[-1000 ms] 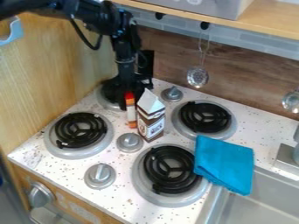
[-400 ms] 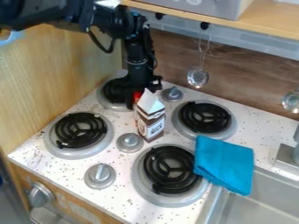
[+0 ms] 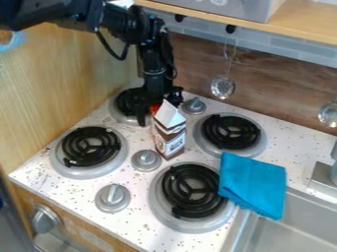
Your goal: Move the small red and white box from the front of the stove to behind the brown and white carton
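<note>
The gripper (image 3: 150, 104) hangs over the back left burner (image 3: 126, 104), directly behind a brown and white carton (image 3: 170, 131) with a gabled top. The carton stands upright between the burners. A slim item with a red-orange top (image 3: 154, 109) is at the gripper's lower end, close against the carton's left side and mostly hidden by it. Whether the gripper holds this item cannot be made out. A folded blue cloth (image 3: 252, 184) lies right of the carton, partly over the front right burner's edge.
Other black coil burners sit at front left (image 3: 91, 146), front right (image 3: 193, 191) and back right (image 3: 230, 132). Grey knobs (image 3: 146, 160) rise from the speckled stovetop. A metal sink (image 3: 295, 226) is at lower right. A strainer spoon (image 3: 222, 86) hangs at the back wall, below a shelf (image 3: 301, 18).
The gripper has shifted right, behind the carton. The red-topped item has also moved right, closer to the carton, and less of it shows. Carton and cloth have stayed put.
</note>
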Controlling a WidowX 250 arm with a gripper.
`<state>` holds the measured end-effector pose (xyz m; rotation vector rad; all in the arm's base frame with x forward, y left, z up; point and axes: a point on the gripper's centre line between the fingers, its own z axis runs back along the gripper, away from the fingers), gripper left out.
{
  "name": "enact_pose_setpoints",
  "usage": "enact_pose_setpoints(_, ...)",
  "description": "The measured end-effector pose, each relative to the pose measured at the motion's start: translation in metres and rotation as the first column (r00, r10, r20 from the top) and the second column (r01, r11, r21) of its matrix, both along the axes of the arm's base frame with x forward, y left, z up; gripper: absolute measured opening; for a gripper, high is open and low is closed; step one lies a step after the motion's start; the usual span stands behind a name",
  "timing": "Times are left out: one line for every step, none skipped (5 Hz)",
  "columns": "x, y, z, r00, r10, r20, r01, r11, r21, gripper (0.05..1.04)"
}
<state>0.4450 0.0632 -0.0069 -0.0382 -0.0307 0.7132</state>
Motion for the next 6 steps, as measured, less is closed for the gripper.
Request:
enact_pose_setpoints(-0.002,-0.001,0.002,1.0,-0.004,-0.002,0.004,1.0,-0.004,1.005)
enact_pose_setpoints(-0.006,-0.003,0.004,1.0,-0.008,-0.003,0.008,1.0,-0.016,1.004)
enact_pose_setpoints(-0.007,-0.003,0.026,0.999,-0.013,0.037,0.014,1.0,-0.011,1.004)
enact_pose_setpoints(-0.01,-0.005,0.04,0.998,-0.012,0.057,0.013,1.0,-0.018,1.004)
enact_pose_setpoints(-0.015,-0.002,0.059,0.996,-0.019,0.086,0.02,1.0,-0.012,1.004)
enact_pose_setpoints(-0.029,0.008,0.08,0.992,-0.031,0.125,0.027,0.999,0.037,1.004)
